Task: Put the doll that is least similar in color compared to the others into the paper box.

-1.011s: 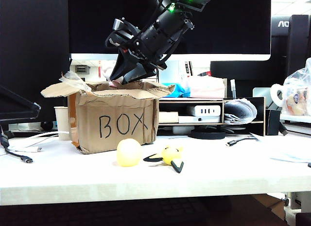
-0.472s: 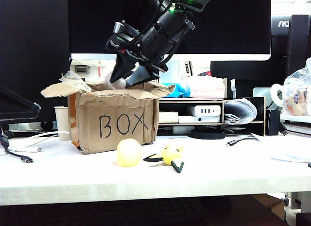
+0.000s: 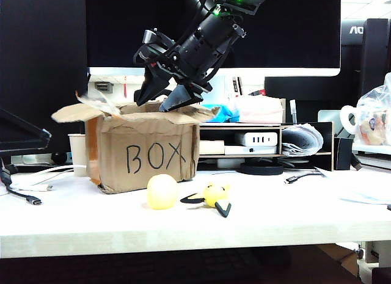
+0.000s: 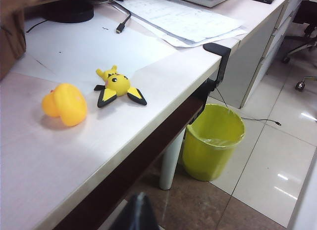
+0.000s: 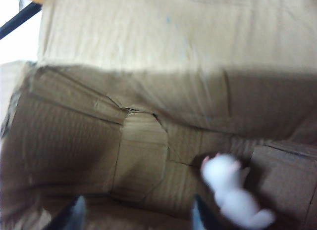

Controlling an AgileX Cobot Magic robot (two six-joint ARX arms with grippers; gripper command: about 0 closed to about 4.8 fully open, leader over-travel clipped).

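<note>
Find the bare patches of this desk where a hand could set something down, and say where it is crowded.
Free: the desk right of the bright yellow toy, up to the cable. Crowded: the paper box under the open right gripper, the rounded orange-yellow toy, and the shelf behind. The left gripper sits off the desk.

Rough brown corrugated cardboard forms the paper box, its flaps torn and ragged, strips of glossy tape along the left corner and matt black marker lettering on the front. Inside, the creased, fibrous cardboard floor carries the doll, a whitish, soft-looking plush, blurred in the right wrist view. On the smooth, pale, faintly sheened table lie a smooth matt orange-yellow toy with two rounded lobes and a bright yellow toy with black tips. Above the box, the right gripper shows hard black casing with a dull sheen.
</note>
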